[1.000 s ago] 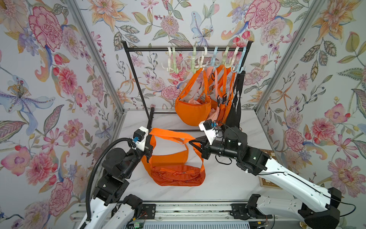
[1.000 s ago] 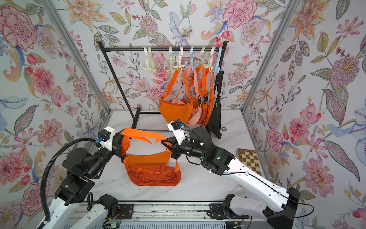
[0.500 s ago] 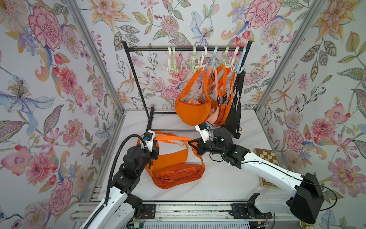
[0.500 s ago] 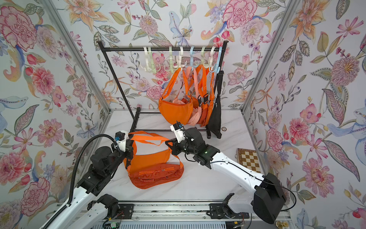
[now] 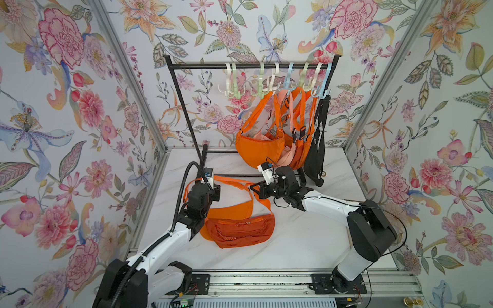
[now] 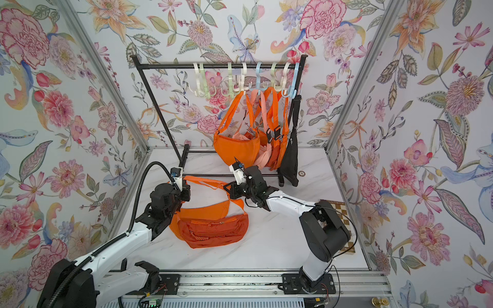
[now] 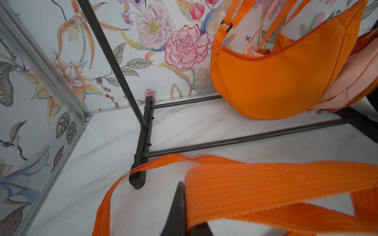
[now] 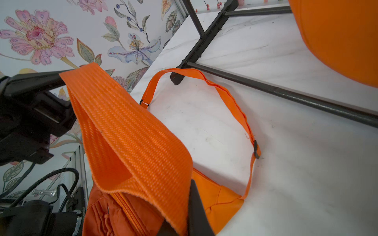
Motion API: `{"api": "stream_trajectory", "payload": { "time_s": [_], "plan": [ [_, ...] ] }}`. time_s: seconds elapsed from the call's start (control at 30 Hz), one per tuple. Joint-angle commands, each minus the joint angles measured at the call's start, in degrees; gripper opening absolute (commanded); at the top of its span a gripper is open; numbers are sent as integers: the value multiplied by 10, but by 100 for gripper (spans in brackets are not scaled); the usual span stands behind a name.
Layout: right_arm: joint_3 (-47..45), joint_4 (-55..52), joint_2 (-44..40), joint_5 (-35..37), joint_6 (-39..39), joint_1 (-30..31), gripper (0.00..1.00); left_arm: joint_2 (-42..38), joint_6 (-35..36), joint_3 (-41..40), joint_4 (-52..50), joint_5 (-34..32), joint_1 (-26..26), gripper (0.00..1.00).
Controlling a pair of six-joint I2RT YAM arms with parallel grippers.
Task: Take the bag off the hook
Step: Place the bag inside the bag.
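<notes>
The orange bag (image 5: 240, 229) lies off the hooks on the white marble table (image 5: 306, 240), a darker zip pouch over a lighter orange part (image 6: 210, 210). Its wide webbing strap (image 5: 234, 182) runs between my two grippers, well above the table. My left gripper (image 5: 215, 186) is shut on one end of the strap (image 7: 266, 183). My right gripper (image 5: 254, 188) is shut on the other end (image 8: 126, 143). A thinner strap loop (image 8: 225, 96) lies on the table. The pastel hooks (image 5: 266, 85) hang from the black rack's rail (image 5: 208, 66) behind.
Several more bags hang from the hooks at the rack's right: orange (image 5: 258, 149), peach and black (image 5: 314, 157) ones. The rack's base bars (image 7: 245, 139) cross the table just behind the grippers. A chequered board (image 6: 338, 210) lies at the right wall. Flowered walls close three sides.
Both grippers have come down and towards the rack with the strap. The bag, hanging between them a second ago, now rests on the table.
</notes>
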Motion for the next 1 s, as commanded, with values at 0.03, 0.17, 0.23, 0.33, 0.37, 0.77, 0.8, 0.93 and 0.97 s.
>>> {"api": "stream_trajectory", "payload": {
  "time_s": [0.03, 0.17, 0.23, 0.33, 0.37, 0.77, 0.8, 0.93, 0.97],
  "plan": [
    [27, 33, 52, -21, 16, -31, 3, 48, -21, -10, 88, -58, 25, 4],
    [42, 49, 93, -34, 16, -39, 16, 105, -30, -1, 116, -48, 38, 16],
    [50, 52, 110, -41, 18, -43, 28, 131, -30, 7, 121, -46, 44, 29],
    [56, 55, 119, -40, 14, -44, 47, 155, -37, 15, 124, -28, 51, 49],
    [55, 56, 118, -39, 10, -45, 50, 158, -41, 17, 124, -23, 53, 50],
    [52, 0, 43, -8, -25, -45, 60, 67, -53, 70, 5, -19, 53, 100],
    [51, -7, 33, -4, -28, -45, 60, 55, -52, 74, -12, -11, 53, 99],
    [40, -24, -5, 7, -28, -44, 61, 21, -41, 78, -80, 62, 54, 100],
    [37, -28, -12, 9, -29, -44, 61, 22, -37, 81, -101, 83, 54, 99]
  ]
}}
